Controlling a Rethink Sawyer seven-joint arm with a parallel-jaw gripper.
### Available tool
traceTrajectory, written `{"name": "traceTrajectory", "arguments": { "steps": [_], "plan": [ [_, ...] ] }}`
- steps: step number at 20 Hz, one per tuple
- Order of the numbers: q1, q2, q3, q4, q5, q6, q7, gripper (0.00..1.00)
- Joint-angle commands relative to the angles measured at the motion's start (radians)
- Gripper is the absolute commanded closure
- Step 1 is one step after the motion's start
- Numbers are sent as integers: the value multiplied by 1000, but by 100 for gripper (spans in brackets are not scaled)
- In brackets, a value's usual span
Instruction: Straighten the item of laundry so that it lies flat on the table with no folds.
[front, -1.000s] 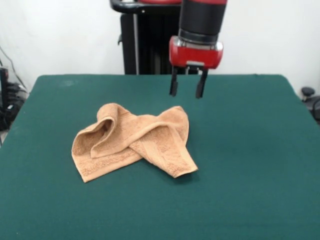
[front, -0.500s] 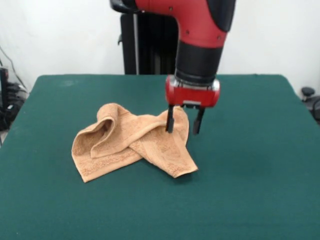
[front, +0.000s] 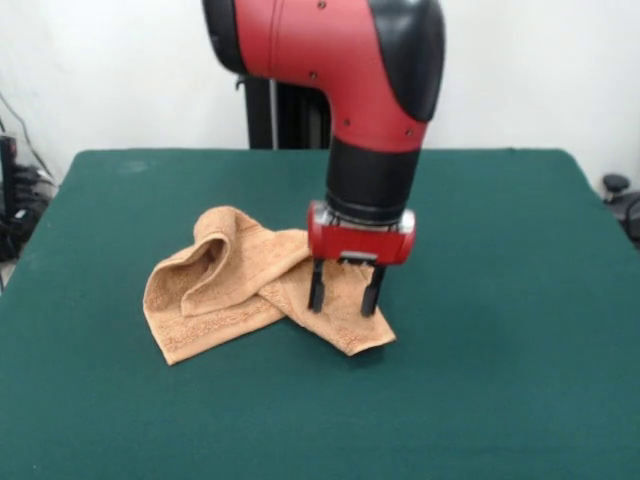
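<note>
Now reaching for grasp | my gripper (front: 345, 297) open, fingers over towel (front: 235, 285) flap at 4 o'clock | towel crumpled mid-table (front: 500, 400) | next: pinch flap, pull outward

I see a plain white wall (front: 530, 70) behind everything. It looks bright and evenly lit. On the far left I see dark cables and some black gear (front: 18, 205) down low by the wall. On the far right edge I see a small black round thing (front: 617, 186); I can't tell what it is.
</note>
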Motion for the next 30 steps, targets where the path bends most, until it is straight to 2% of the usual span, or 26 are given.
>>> {"name": "traceTrajectory", "arguments": {
  "steps": [1,17,25,30],
  "plan": [
    [3,79,111,-84,30,41,136,0],
    [56,42,95,-35,48,40,192,0],
    [57,-31,91,22,46,95,184,0],
    [68,-25,86,20,54,92,198,0]
  ]
}}
